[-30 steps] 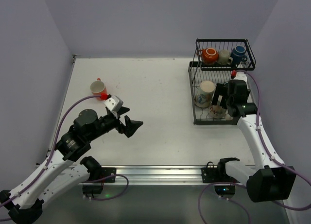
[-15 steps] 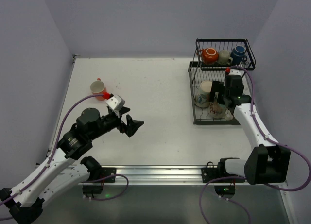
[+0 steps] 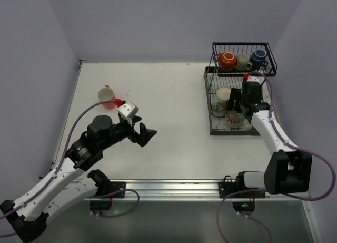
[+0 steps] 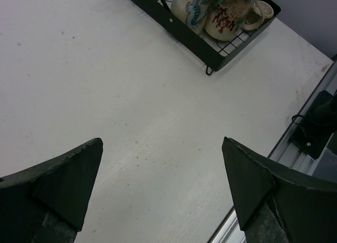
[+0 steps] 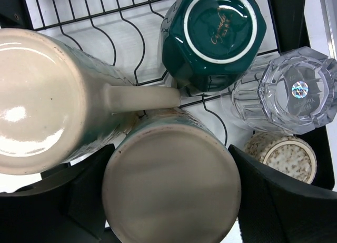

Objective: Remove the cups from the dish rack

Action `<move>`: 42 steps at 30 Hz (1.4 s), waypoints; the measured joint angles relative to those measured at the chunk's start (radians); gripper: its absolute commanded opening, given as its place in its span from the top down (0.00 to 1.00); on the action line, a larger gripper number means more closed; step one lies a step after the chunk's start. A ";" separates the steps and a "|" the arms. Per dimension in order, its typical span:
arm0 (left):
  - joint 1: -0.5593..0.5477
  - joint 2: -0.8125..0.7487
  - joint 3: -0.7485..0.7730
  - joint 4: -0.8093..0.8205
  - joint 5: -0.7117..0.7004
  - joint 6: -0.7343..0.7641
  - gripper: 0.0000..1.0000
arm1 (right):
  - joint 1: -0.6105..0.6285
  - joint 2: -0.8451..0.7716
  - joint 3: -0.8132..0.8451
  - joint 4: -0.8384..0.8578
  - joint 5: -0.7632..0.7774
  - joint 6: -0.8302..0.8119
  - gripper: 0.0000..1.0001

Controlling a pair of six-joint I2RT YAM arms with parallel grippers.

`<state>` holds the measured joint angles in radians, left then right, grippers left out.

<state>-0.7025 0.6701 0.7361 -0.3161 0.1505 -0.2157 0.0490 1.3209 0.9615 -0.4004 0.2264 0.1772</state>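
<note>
In the right wrist view my right gripper (image 5: 171, 193) has closed on an upside-down cream patterned cup (image 5: 171, 182) in the dish rack (image 5: 100, 16), one finger pressed on each side. Beside it lie a large cream cup (image 5: 47, 100), a dark teal cup (image 5: 213, 37) and a small beige cup (image 5: 284, 156). From above, the right gripper (image 3: 235, 111) is over the rack's lower tray (image 3: 231, 132). Orange (image 3: 227, 59), cream (image 3: 243, 61) and blue (image 3: 258, 57) cups sit in the upper basket. My left gripper (image 3: 145, 136) hovers open above the table, empty. An orange-red cup (image 3: 107, 96) stands on the table at left.
A clear faceted glass (image 5: 287, 90) stands upside down in the tray next to the teal cup. The rack's curved wire dividers run under the cups. A metal rail (image 3: 174, 189) lines the table's near edge. The left wrist view shows the rack's corner (image 4: 210, 56) far ahead.
My right gripper moved further over the lower tray and its jaws narrowed onto the patterned cream cup. The left arm drifted slightly to the right and stayed open.
</note>
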 measured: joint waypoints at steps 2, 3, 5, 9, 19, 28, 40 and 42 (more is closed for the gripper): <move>0.003 0.008 0.000 0.000 -0.002 0.000 0.00 | 0.000 -0.003 -0.003 0.004 0.006 0.003 0.51; 0.005 0.013 0.000 0.000 -0.002 0.000 0.00 | 0.001 -0.008 -0.007 0.006 0.013 0.008 0.64; 0.011 0.020 0.000 0.000 -0.002 0.000 0.00 | 0.001 -0.018 -0.013 0.003 0.025 0.014 0.69; 0.019 0.040 0.000 0.000 -0.002 -0.004 0.03 | 0.001 -0.060 -0.026 -0.003 0.045 0.028 0.86; 0.020 0.100 -0.014 0.122 0.131 -0.152 0.04 | 0.001 -0.353 -0.044 -0.017 -0.002 0.092 0.90; 0.010 0.365 -0.146 0.628 0.314 -0.463 0.06 | 0.000 -0.534 -0.159 -0.009 -0.219 0.208 0.91; -0.021 0.762 -0.233 1.256 0.318 -0.773 0.07 | 0.092 -0.624 -0.391 0.303 -0.633 0.525 0.92; -0.037 0.783 -0.233 1.319 0.317 -0.798 0.07 | 0.148 -0.615 -0.411 0.366 -0.658 0.565 0.92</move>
<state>-0.7391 1.4532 0.5030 1.0027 0.4675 -1.0138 0.1974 0.7055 0.5507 -0.0345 -0.4313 0.7418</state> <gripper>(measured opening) 0.928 0.801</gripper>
